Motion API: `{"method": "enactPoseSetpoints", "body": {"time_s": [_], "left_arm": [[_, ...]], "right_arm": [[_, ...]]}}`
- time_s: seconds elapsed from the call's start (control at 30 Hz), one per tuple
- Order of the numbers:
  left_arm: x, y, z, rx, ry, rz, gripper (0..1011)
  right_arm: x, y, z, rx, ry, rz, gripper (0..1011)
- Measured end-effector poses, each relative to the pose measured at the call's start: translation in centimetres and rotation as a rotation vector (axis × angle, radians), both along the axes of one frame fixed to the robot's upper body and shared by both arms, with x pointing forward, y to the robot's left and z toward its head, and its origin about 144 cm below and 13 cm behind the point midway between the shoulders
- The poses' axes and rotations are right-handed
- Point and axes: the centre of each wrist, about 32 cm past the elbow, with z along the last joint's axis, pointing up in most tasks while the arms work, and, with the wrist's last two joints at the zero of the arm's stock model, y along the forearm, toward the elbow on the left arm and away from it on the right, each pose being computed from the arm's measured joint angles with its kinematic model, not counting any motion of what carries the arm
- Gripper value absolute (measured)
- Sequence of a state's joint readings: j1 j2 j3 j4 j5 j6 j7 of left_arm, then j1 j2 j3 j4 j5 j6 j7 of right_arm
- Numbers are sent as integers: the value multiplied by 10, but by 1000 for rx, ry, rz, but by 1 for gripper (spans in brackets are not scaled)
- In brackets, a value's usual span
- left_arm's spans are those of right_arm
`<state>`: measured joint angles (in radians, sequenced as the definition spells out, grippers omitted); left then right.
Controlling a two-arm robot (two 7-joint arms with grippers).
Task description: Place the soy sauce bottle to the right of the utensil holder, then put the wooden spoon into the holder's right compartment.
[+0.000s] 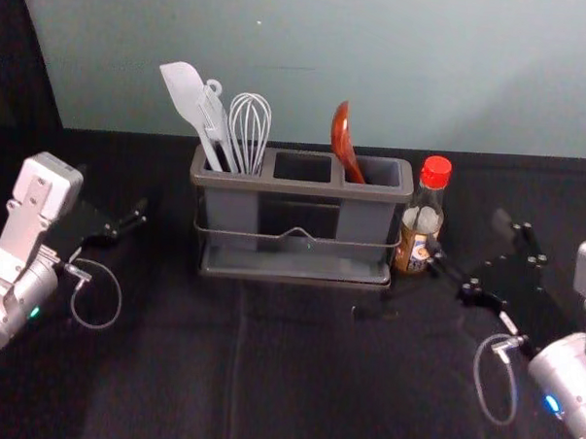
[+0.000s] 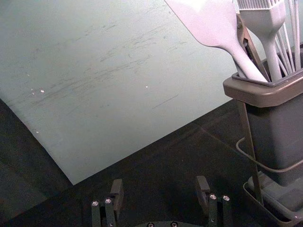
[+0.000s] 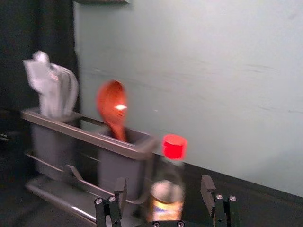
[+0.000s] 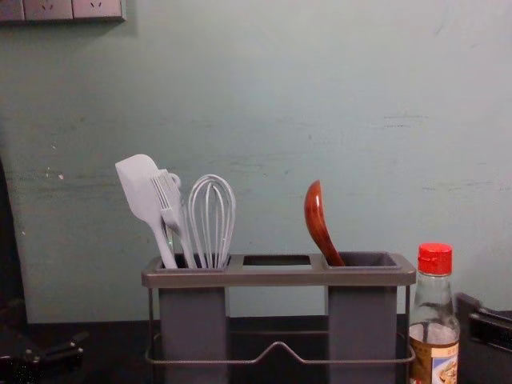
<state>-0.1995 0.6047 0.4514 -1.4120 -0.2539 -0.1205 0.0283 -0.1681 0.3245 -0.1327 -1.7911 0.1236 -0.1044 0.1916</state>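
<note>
Left gripper [image 2: 160, 183], parked left of the utensil holder [image 4: 276, 278]: fingers wide, empty. The wooden spoon [image 4: 319, 224] leans in the right compartment [image 4: 362, 328]. Just right stands the soy sauce bottle [image 4: 434, 352]. Beside it, right gripper [image 3: 164, 183], wide open, holding nothing — best withdrawn straight back, fingers spread, without nudging the bottle.

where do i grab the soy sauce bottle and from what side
Probably by the round body of the soy sauce bottle, below the red cap, coming level from the right with the jaws at front and back. It stands upright, and the utensil holder sits close on its left, leaving little room there.
</note>
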Motion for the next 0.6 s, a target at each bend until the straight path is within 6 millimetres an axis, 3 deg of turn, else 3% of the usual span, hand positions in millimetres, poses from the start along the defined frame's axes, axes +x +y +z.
{"method": "enactPoseSetpoints", "body": {"time_s": [0.23, 0.6], "left_arm": [[0, 0, 0, 0, 0, 0, 1005], [0, 0, 0, 0, 0, 0, 1005]], "right_arm": [[17, -21, -17, -50, 15, -104, 1002], [74, -36, -32, -89, 35, -212, 1003]]}}
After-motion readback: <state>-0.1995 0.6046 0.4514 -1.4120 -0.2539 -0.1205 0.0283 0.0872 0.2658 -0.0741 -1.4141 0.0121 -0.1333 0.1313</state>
